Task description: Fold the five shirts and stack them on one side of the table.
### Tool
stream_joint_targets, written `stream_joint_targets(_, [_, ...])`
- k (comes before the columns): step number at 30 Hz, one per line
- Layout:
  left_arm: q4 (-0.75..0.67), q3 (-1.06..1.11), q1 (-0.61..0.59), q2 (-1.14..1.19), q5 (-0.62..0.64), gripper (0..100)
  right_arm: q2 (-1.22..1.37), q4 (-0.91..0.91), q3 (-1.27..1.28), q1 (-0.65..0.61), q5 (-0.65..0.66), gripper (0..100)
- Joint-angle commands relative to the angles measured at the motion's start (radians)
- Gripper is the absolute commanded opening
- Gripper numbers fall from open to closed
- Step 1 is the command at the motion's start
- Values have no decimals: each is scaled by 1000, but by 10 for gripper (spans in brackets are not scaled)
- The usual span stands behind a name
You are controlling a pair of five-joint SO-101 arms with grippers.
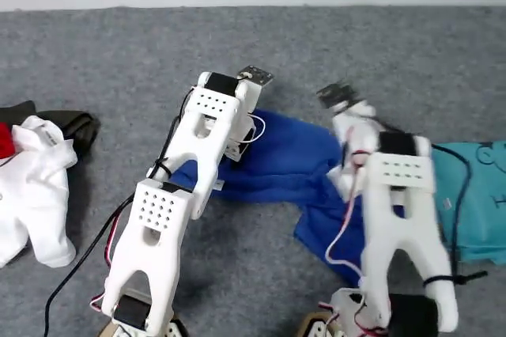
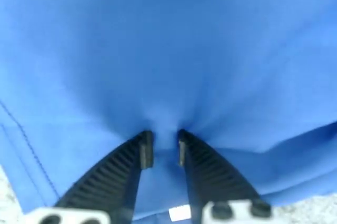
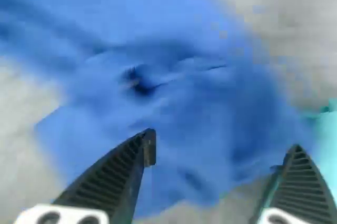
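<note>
The grey, felt-covered table [image 1: 332,44] carries everything. The rumpled, soft-cloth blue shirt [image 1: 288,159] lies in its middle, and I place the rest from it. Its long axis runs across the table from one arm to the other, with a lobe bending toward the right arm's base.

Against its edge on the right arm's side lies a flat, printed teal shirt [image 1: 482,195]. Well apart on the left arm's side is a bunched white shirt [image 1: 32,187], with a dark, wadded black shirt [image 1: 75,125] just beyond that.

The left gripper [image 2: 163,148] is at the blue shirt's left-arm end, its jaws drawn narrow with a pucker of blue cloth pinched between them. The right gripper [image 3: 222,144] hangs over the opposite end, jaws spread wide and holding nothing, with the cloth directly beneath and the teal edge beside one finger.

In my judgement the next move depends on the right gripper dropping straight down to pinch that end, since it is nearer there.
</note>
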Motion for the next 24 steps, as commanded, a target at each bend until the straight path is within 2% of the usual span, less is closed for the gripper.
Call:
stream_joint_targets(1, [8,2,-5,51,-8,98,-39,82,-21,-124,11,372])
stream_joint_targets(7, [8,2,-5,51,-6,98,-38,-42,69,-150,-55,372])
stream_joint_targets(15, [8,2,-5,51,-6,98,-36,-490,262,-147,-55,372])
stream_joint_targets(24, [8,2,-5,51,-6,98,54,-602,293,-159,-54,372])
